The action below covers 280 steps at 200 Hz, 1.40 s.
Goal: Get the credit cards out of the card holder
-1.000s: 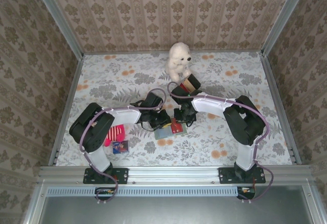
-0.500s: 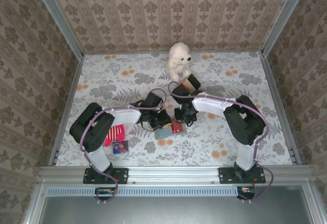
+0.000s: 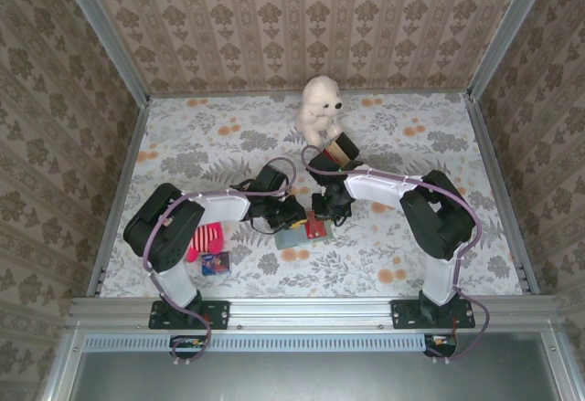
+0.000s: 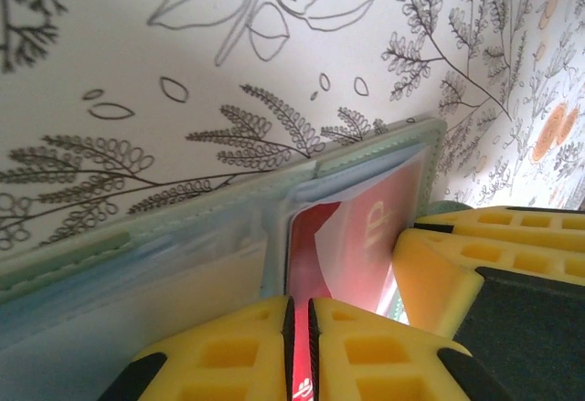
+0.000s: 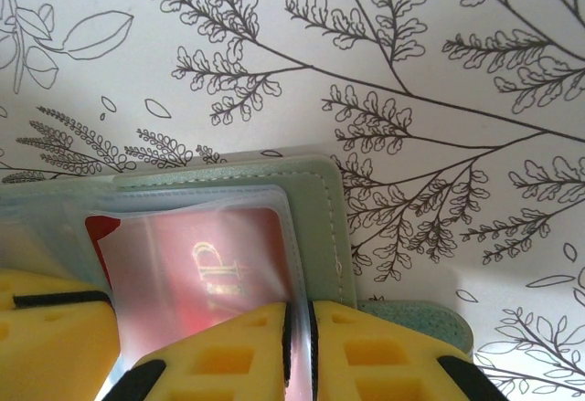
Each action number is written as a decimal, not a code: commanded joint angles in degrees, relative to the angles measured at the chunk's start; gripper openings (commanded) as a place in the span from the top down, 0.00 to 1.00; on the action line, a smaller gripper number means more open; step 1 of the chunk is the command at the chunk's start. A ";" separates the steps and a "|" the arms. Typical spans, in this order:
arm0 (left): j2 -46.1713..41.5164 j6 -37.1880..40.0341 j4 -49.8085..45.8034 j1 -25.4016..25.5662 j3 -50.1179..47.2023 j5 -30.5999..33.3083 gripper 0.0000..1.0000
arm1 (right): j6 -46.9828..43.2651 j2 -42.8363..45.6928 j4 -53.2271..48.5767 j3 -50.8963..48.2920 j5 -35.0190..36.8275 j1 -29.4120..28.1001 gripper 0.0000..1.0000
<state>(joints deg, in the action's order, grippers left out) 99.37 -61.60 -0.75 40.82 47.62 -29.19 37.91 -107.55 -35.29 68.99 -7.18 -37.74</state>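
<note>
Red plastic is showing in the nearly closed left tool, pinching the red card inside the card holder open on the surface. The right tool is clamping the holder's edge and should be anchoring it while the card is sliding out flat.

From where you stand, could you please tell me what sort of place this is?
Probably a staged robot test cell, not a real room: wallpapered panels in an aluminium frame, a floral tablecloth, and two arms bolted to a rail.
</note>
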 commanded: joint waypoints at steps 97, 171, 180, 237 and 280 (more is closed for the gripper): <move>-3.39 8.40 -15.29 0.77 3.76 6.03 0.83 | -0.29 -2.82 1.76 -1.80 -3.10 -0.59 0.83; -0.28 7.99 -13.96 1.35 5.78 4.33 0.84 | -0.73 -2.55 2.01 -1.40 -3.96 -0.58 0.87; 0.07 7.96 -14.18 1.40 6.03 4.41 0.84 | -0.73 -2.47 2.14 -1.38 -4.05 -0.58 0.87; 1.79 8.33 -17.63 1.63 6.90 4.93 0.83 | -0.73 -2.49 2.33 -1.40 -4.42 -0.58 0.87; 3.39 8.50 -17.02 2.28 7.85 4.13 0.81 | -0.84 -2.31 3.13 -1.82 -5.37 -0.58 0.88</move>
<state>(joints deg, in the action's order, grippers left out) 100.68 -54.30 -15.73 42.19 54.17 -24.62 37.69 -107.77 -33.28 68.73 -9.56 -37.80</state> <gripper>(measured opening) 0.193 0.123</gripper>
